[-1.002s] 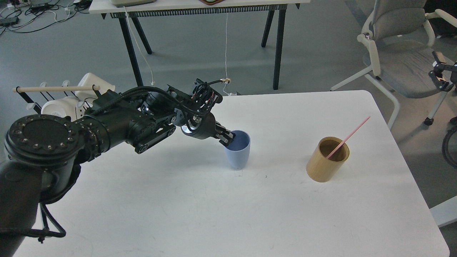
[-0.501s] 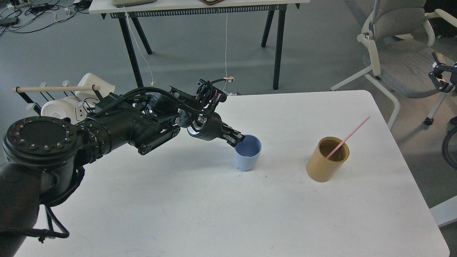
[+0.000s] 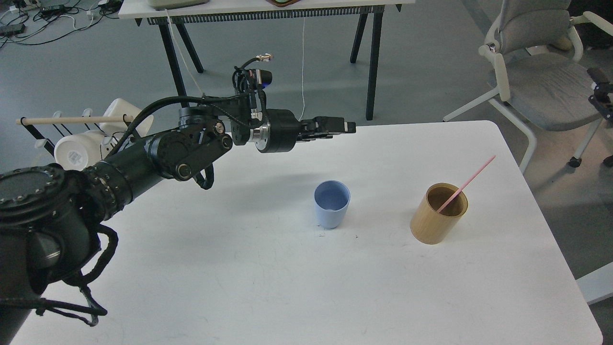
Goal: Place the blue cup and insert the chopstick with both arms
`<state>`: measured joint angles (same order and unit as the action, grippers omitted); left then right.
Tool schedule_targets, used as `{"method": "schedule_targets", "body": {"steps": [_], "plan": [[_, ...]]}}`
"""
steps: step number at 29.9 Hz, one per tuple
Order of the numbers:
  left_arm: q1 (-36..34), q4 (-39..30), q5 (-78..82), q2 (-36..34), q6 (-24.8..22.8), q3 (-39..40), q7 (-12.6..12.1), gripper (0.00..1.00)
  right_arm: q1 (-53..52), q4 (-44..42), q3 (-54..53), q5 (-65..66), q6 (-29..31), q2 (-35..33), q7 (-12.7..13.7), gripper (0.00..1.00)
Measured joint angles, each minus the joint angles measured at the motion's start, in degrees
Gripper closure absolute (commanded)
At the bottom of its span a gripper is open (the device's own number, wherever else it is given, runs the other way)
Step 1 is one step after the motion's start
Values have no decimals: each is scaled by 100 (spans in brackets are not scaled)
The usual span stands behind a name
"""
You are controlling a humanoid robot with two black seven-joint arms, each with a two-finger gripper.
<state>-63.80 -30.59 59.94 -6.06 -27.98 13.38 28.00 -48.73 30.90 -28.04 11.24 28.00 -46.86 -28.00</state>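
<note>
The blue cup (image 3: pixel 332 205) stands upright and free on the white table (image 3: pixel 306 287), left of a wooden cylinder holder (image 3: pixel 437 215). One pink chopstick (image 3: pixel 468 182) leans in the holder, its tip pointing up and right. My left gripper (image 3: pixel 344 127) is raised above the table behind the cup, pointing right, empty, with its fingers wide open. A black part at the right edge (image 3: pixel 602 91) looks like my right gripper; its fingers cannot be told apart.
A rack with white cups and a wooden rod (image 3: pixel 81 134) stands off the table's left. A grey office chair (image 3: pixel 536 76) is at the far right, and a black-legged table (image 3: pixel 268 28) is behind.
My left gripper let go of the blue cup after sliding it to the right, then rose and swung up behind it. The black part at the right edge shifted slightly right.
</note>
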Motion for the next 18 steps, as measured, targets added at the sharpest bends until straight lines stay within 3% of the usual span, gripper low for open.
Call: {"method": "schedule_targets", "body": {"steps": [7, 16, 18], "plan": [[578, -675, -1906, -472, -2, 1509, 0, 20, -473, 854, -11, 1178, 1, -1095, 0, 3], [1001, -728, -2693, -533, -2, 2505, 0, 20, -498, 3385, -206, 4162, 0, -2583, -1, 3], [1033, -728, -2710, -564, 0, 2578, 0, 20, -345, 3844, 15, 4768, -447, -2794, -1, 3]]}}
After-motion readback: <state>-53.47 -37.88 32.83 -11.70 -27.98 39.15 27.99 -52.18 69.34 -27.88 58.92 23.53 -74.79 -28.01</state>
